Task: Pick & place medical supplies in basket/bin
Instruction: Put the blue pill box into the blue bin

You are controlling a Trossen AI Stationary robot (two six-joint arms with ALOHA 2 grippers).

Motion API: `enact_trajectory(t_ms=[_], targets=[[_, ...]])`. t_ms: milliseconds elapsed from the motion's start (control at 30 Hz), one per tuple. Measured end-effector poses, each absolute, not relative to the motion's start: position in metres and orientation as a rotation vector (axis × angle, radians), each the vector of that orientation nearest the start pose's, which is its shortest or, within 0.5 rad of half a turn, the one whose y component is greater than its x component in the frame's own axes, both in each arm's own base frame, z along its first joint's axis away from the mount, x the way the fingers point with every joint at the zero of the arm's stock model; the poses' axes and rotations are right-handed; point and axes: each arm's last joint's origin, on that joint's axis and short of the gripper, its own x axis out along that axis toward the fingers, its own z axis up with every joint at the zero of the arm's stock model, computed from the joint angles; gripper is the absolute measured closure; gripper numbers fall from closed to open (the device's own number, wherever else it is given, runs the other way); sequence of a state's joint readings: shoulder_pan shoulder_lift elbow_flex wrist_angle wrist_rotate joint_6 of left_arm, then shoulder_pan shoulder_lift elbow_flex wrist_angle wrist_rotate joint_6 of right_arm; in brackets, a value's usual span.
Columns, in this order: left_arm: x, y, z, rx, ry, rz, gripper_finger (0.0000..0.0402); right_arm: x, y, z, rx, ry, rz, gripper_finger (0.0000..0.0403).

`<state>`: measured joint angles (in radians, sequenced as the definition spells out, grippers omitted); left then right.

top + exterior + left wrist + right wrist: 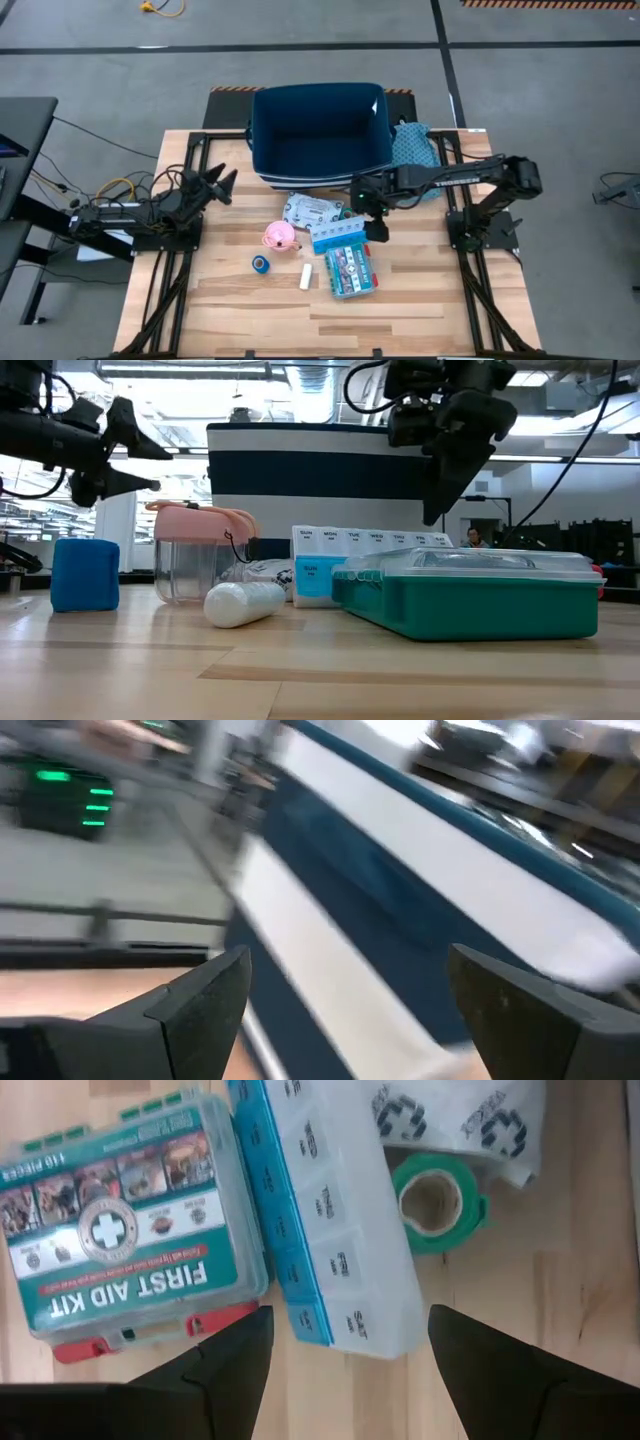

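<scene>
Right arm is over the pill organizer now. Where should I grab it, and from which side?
Judging by its pose, take the pill organizer from straight above, across its narrow width near the end under the open right gripper. It is long, one long edge against the first aid kit, so that finger has little room; the side toward the green roll is free.

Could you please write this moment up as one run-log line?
right tool: open, above pill organizer | left tool: open, moving at table's left | bin: looks empty | first aid kit: on table
</scene>
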<state>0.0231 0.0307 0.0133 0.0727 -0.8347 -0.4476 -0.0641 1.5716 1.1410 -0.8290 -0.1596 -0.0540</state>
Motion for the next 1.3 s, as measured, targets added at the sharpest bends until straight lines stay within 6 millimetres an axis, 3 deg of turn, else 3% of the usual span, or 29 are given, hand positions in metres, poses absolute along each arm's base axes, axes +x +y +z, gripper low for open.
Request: enact_trajectory(t_ms=[200, 467, 667, 967, 1300], targets=[[0.093, 0.016, 0.177, -0.372, -0.15, 0.521, 0.0079, 0.299, -0.011, 0.228, 0.087, 1.253, 0.126, 0.0143], [0.089, 0.008, 0.2, -0.376, -0.006, 0.222, 0.0079, 0.298, -0.012, 0.228, 0.083, 1.256, 0.125, 0.0143], [0.089, 0.007, 0.223, -0.357, 0.089, 0.208, 0.0079, 0.298, -0.012, 0.228, 0.052, 1.251, 0.141, 0.0143], [0.094, 0.008, 0.245, -0.127, 0.213, 0.252, 0.0079, 0.299, -0.016, 0.228, 0.034, 1.252, 0.051, 0.0143], [0.097, 0.003, 0.245, -0.175, 0.236, 0.071, 0.0079, 0.299, -0.016, 0.228, 0.081, 1.249, 0.022, 0.0143]])
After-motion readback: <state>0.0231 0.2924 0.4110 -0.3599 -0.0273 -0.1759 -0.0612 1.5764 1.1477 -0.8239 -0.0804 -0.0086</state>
